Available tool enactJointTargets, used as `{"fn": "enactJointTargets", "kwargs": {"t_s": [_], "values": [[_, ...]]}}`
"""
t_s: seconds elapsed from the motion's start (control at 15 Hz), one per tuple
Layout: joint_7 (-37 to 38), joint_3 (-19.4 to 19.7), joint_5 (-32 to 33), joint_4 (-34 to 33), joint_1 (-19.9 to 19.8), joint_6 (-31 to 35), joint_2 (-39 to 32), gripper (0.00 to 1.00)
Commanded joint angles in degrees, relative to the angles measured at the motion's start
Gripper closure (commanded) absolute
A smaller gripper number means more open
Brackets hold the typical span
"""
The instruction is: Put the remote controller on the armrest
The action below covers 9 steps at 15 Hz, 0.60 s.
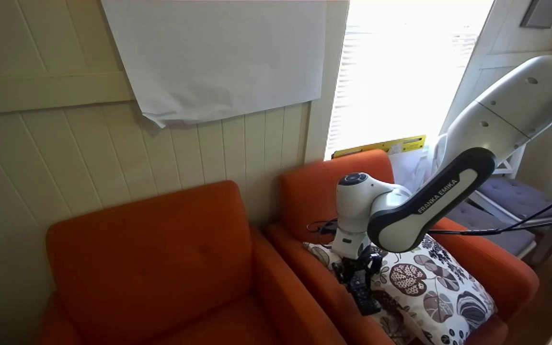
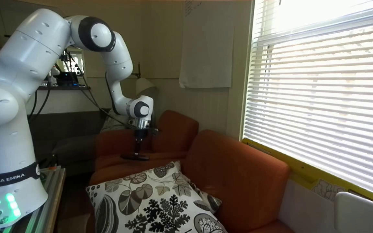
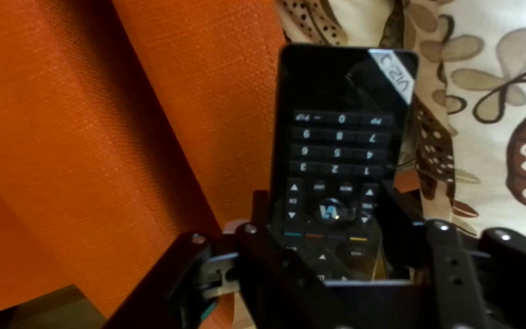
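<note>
Two gripper (image 3: pixel 327 208) jaws clamp the Vizio remote controller (image 3: pixel 336 91) over pillow (image 3: pixel 486 91) and armrest (image 3: pixel 226 100), long axis aslant to the latter, branded end pointing outward; only the wrist view shows its digits (image 3: pixel 339 135).

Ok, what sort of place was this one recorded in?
Likely a living room or lounge, though an office sitting area is possible: two orange armchairs side by side, a patterned cushion on one, and window blinds behind it.
</note>
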State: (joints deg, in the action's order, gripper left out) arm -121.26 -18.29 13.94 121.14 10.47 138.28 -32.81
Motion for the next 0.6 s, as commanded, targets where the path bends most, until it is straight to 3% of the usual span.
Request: {"fn": "enactJointTargets", "kwargs": {"t_s": [0.0,0.2,0.27,0.53], "values": [[-0.16,0.25,-0.25,-0.13,0.27,-0.10,-0.02,0.38],[-0.16,0.25,-0.25,-0.13,0.28,-0.10,-0.02,0.38],[-0.16,0.27,-0.25,-0.13,0.27,-0.10,-0.02,0.63],[-2.90,-0.30,0.79,-0.47,0.21,5.01,-1.93,0.63]]}}
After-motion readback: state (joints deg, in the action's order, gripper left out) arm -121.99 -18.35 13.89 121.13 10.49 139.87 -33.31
